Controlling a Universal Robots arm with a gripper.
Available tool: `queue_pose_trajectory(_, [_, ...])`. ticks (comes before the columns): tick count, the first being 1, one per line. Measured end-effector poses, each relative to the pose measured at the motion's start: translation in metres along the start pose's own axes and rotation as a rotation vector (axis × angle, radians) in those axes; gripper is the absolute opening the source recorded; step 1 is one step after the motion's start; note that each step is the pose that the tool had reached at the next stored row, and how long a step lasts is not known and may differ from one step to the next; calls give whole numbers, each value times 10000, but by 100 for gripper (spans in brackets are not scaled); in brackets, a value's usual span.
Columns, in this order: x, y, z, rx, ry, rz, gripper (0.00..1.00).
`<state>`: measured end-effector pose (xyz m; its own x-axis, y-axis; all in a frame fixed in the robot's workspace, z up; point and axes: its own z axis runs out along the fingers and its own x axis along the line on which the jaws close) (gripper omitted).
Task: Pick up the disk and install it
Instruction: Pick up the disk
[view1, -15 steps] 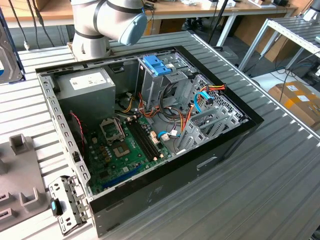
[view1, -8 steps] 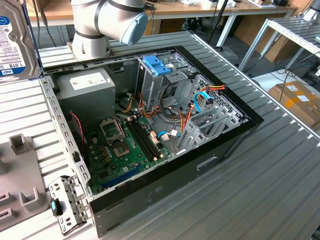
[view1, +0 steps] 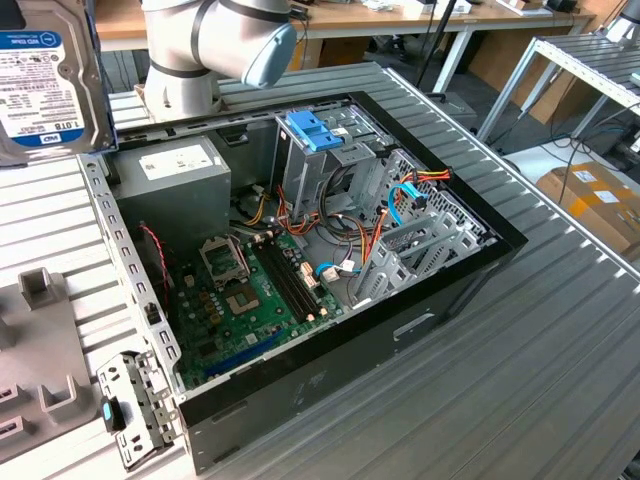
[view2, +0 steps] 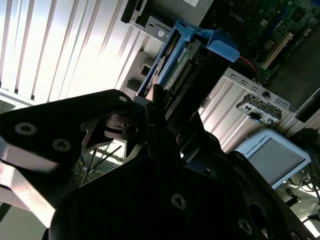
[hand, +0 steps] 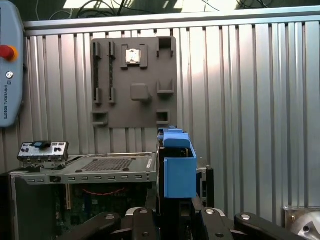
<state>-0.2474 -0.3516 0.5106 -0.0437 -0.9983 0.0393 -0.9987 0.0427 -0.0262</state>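
The disk (view1: 45, 85) is held aloft at the exterior view's left, above the bench (view1: 560, 330) and well apart from the open computer case (view1: 330, 370); in the first wrist view the hand (hand: 175, 216) is seen clenched on one end of it; its long axis is judged to run straight out from the hand, label face turned to the exterior camera; a slight tilt could jam the blue rails against the drive cage (view1: 318, 135); loose cables (view1: 400, 205) could be snagged.
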Motion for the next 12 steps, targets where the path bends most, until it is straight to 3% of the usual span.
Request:
queue_pose_trajectory(10, [-16, -368, 12, -42, 3, -1, 35])
queue_pose_trajectory(12, [-22, -487, 16, -52, 2, -2, 35])
